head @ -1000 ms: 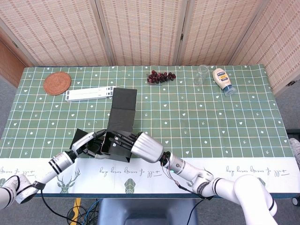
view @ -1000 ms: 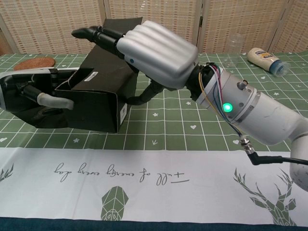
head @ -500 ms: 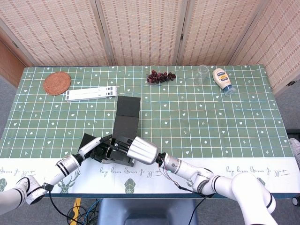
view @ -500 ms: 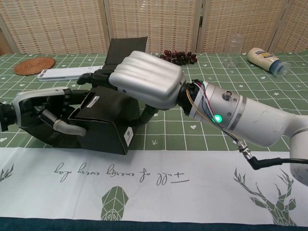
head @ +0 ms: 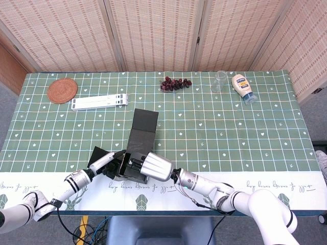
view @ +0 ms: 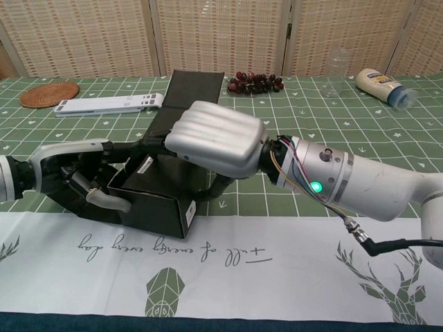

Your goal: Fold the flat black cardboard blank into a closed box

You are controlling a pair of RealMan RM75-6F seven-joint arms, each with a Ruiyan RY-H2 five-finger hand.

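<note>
The black cardboard box (head: 134,152) is partly folded and stands open near the table's front edge. Its long lid flap (head: 144,122) stretches back over the green cloth. My left hand (head: 107,164) grips the box's left end, beside a black side flap (head: 97,154). My right hand (head: 153,167) grips the right side, with fingers curled over the top edge into the box. In the chest view the right hand (view: 218,138) covers the top of the box (view: 156,207). There the left hand (view: 76,173) wraps the left wall, thumb at the front. The box's inside is mostly hidden.
Along the back stand a woven coaster (head: 62,90), a flat white folding stand (head: 98,101), dark grapes (head: 175,83), a clear glass (head: 220,80) and a mayonnaise bottle (head: 242,88). A white runner (head: 265,184) with deer prints edges the table's front.
Both hands have drawn the box toward the front edge and a little rightward, and it now sits lower on the table. The lid flap lies flatter behind it.
</note>
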